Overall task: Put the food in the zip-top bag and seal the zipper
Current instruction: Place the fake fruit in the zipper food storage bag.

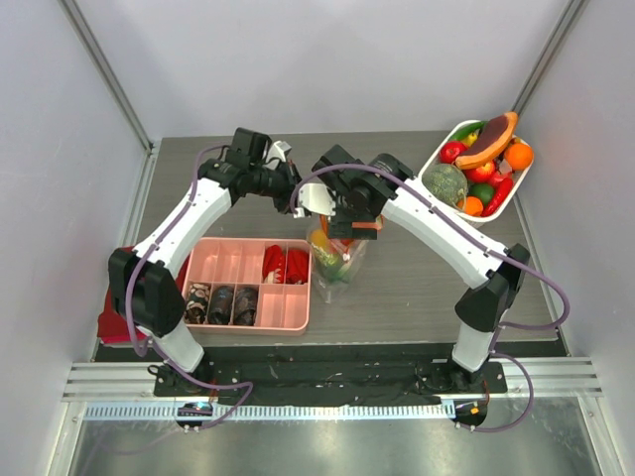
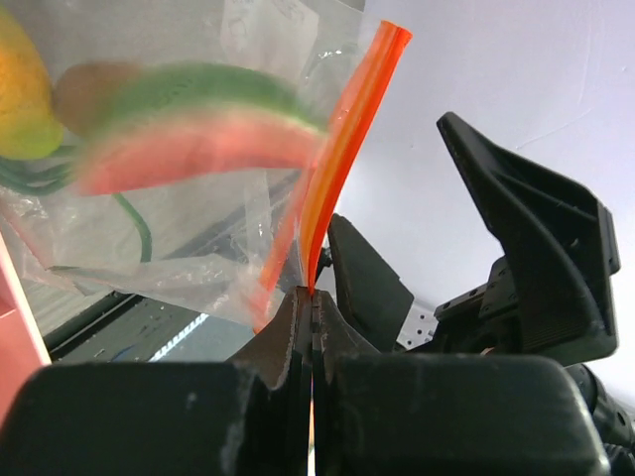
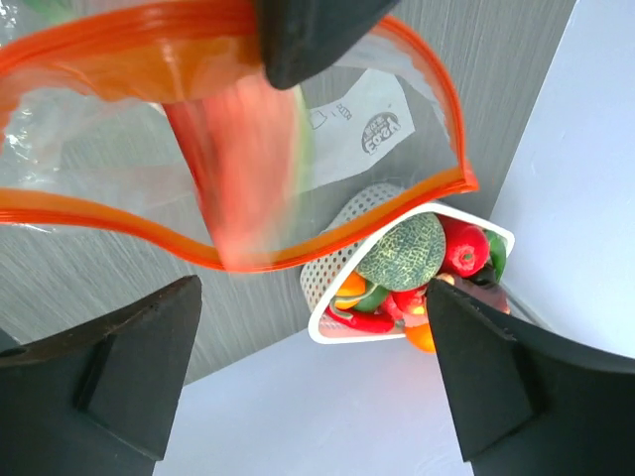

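Zip-top bag [image 1: 337,260] stands in the middle of the desk [image 1: 417,288], just right of the pink tray [image 1: 298,322]. The left pincer [image 2: 313,307] is pinched tight on the orange zipper [image 2: 337,169]. The right pincer [image 3: 308,347] hangs over the bag's mouth, jaws wide apart, gripping nothing. A blurry watermelon slice [image 3: 248,169] sits in the mouth, just below it.

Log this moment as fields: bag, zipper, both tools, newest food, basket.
zip-top bag: upright, mouth open, partly filled
zipper: unsealed, pinched by left tool
left tool: shut on zipper
right tool: open, above bag mouth
watermelon slice: blurred, inside bag
basket: far right corner, food left in it
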### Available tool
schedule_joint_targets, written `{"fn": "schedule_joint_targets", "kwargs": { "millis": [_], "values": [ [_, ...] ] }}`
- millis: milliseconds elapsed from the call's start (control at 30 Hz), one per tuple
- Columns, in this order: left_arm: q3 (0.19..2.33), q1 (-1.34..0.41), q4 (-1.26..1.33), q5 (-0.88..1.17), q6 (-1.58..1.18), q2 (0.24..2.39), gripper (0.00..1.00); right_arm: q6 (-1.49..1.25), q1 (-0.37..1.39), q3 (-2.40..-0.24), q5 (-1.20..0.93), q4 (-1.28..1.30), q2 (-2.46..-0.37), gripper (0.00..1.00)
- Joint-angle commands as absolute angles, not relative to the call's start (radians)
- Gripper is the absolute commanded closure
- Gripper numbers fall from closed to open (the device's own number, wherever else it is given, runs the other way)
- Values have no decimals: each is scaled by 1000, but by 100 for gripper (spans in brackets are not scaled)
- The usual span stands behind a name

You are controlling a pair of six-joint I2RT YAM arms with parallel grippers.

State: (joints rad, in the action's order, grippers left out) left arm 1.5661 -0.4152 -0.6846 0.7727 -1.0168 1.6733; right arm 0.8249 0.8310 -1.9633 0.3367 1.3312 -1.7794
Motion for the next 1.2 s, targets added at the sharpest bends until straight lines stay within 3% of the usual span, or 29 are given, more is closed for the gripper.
{"fn": "schedule_joint_targets", "kwargs": {
  "millis": [0, 233, 533, 700, 833, 1000, 1167],
  "values": [
    [1560, -425, -627, 850, -1035, 1651, 100, 793, 839, -2010, 318, 1241, -1723, 0],
    [1534, -423, -604, 861, -1043, 1635, 100, 690, 760, -2002, 204, 1161, -1606, 0],
    [1569, -434, -617, 827, -988, 1634, 100, 486, 123, -2057, -260, 1150, -1598, 0],
    [1589, -449, -621, 818, -971, 1643, 100, 479, -203, -2150, -422, 1155, -1735, 1],
    [1589, -449, -626, 815, -969, 1641, 100, 347, -366, -2281, -480, 1137, -1888, 2],
    [1588, -449, -627, 813, -973, 1643, 100, 129, -471, -2263, -505, 1025, -1948, 5],
    [1591, -449, -624, 818, -979, 1655, 100, 195, -483, -2160, -411, 937, -1951, 10]
  ]
}}
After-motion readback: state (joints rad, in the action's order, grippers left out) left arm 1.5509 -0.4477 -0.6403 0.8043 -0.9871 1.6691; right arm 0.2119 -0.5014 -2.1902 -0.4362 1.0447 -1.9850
